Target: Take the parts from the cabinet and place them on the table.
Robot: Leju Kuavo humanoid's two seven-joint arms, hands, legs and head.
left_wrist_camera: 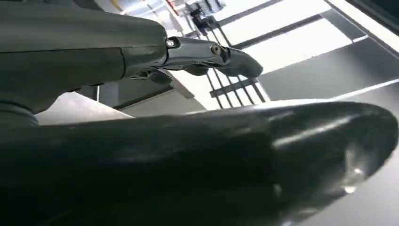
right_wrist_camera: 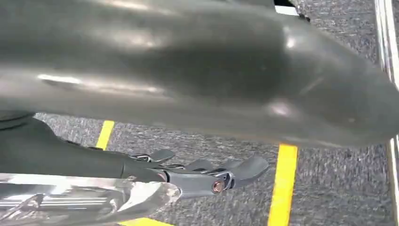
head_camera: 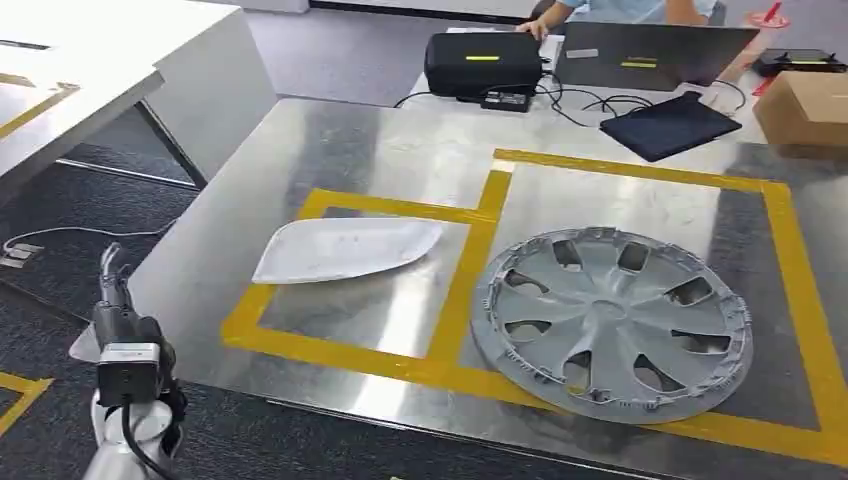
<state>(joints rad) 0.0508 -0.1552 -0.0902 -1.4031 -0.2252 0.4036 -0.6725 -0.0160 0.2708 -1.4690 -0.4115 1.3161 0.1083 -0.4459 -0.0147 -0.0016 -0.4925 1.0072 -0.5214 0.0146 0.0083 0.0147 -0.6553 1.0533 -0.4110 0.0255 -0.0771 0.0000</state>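
Two parts lay on the steel bench (head_camera: 330, 140), each inside its own rectangle of yellow tape (head_camera: 470, 250). To the left, a white mirror cover (head_camera: 345, 248) rested flat in the smaller rectangle, its pointed end toward the strip of tape that divided the two areas. To the right, a grey hubcap (head_camera: 612, 322) lay face down in the larger rectangle, its near-left rim overlapping the tape. The two parts were near each other but apart, with the dividing strip between them. The left hand (head_camera: 112, 290) hung low beside the bench's left corner, over the dark carpet, well apart from both parts; its fingers (left_wrist_camera: 214, 56) were stretched out straight, away from the thumb (left_wrist_camera: 263, 155), with nothing between them. In the right wrist view, the right hand (right_wrist_camera: 197, 176) was above grey carpet crossed by yellow floor lines (right_wrist_camera: 283, 183), its dark fingers (right_wrist_camera: 235, 172) likewise extended and holding nothing, with a shiny clear-looking edge close beside them that could not be identified. At the far end of the bench stood a black case (head_camera: 483, 63), a laptop (head_camera: 650, 55), a dark pad (head_camera: 670, 125) and a cardboard box (head_camera: 808, 108), with a person's hand (head_camera: 532, 28) at the far edge.
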